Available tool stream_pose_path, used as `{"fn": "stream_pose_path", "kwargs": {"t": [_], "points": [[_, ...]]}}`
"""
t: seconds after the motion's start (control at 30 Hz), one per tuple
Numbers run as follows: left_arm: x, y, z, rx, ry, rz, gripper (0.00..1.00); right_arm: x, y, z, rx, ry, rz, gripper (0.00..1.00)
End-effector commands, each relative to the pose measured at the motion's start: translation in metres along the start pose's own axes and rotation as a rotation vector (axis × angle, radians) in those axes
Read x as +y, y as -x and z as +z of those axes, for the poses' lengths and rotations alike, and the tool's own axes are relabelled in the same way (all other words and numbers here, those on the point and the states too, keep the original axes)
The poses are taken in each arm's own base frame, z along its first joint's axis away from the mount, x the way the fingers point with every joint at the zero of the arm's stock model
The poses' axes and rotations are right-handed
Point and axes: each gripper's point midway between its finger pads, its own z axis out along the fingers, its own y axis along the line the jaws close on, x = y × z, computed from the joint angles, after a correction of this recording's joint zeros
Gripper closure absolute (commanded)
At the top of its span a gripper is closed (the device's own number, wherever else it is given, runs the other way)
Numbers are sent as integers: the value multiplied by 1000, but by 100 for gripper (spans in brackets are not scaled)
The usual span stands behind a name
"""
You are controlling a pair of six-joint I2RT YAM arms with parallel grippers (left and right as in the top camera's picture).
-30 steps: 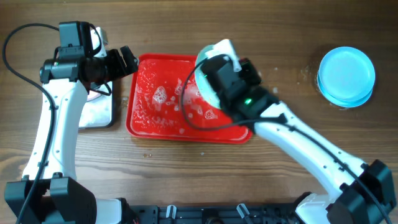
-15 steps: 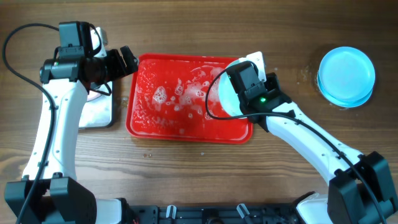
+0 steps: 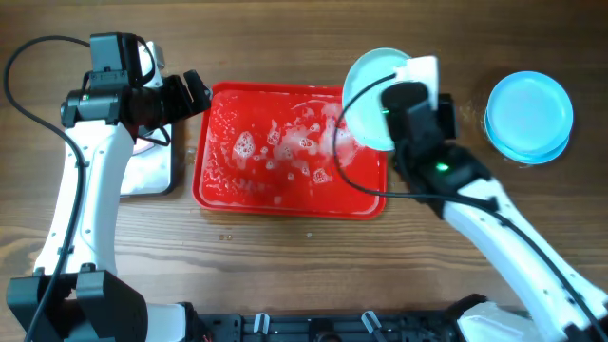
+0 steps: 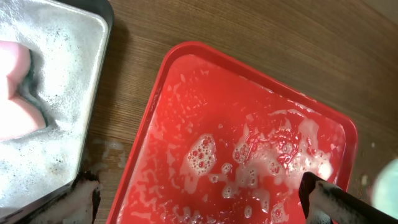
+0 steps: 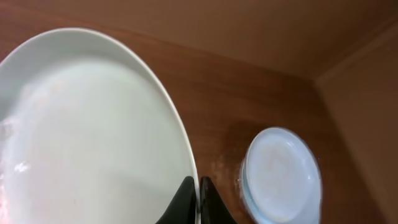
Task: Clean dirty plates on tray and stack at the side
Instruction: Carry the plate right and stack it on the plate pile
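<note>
Wooden table (image 3: 285,275), plate (image 3: 361,90) clamped in right end effector (image 5: 195,190), over tray (image 3: 199,180) edge

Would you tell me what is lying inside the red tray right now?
Only soapy foam shows inside the tray; no plate lies flat in it. Its far right corner is covered by the plate that the right gripper holds.

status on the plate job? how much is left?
Nearly done, it seems. Done: the tray holds only suds, no plates, and a stack of plates sits on the table to its right. In hand: the right gripper is shut on the rim of one plate, lifted over the tray's right end. Left to do: set it on the stack. The left gripper is open and empty beside the pan.
</note>
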Motion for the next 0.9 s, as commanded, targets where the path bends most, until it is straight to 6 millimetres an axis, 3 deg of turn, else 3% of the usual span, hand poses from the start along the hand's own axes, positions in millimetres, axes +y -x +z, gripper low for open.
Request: {"fn": "stream_pose_path", "kwargs": {"t": [0.0,0.13,0.27,0.43,0.53,0.7,0.87], "points": [[-5,3,-3,-7,-20,3,0,-18,5,1,28,153,204,96],[-5,3,-3,-7,-20,3,0,-54,-16,24,122,209,388,96],[-5,3,-3,-7,-20,3,0,-118,-41,45,174,136,577,96],[-5,3,-3,-7,-20,3,0,-203,-106,80,277,-54,756,96],[-5,3,-3,-7,-20,3,0,-222,-133,102,313,-103,797,96],[-5,3,-3,-7,-20,3,0,-231,-167,138,355,-135,824,96],[-5,3,-3,-7,-20,3,0,-235,-177,156,341,-133,842,96]]}}
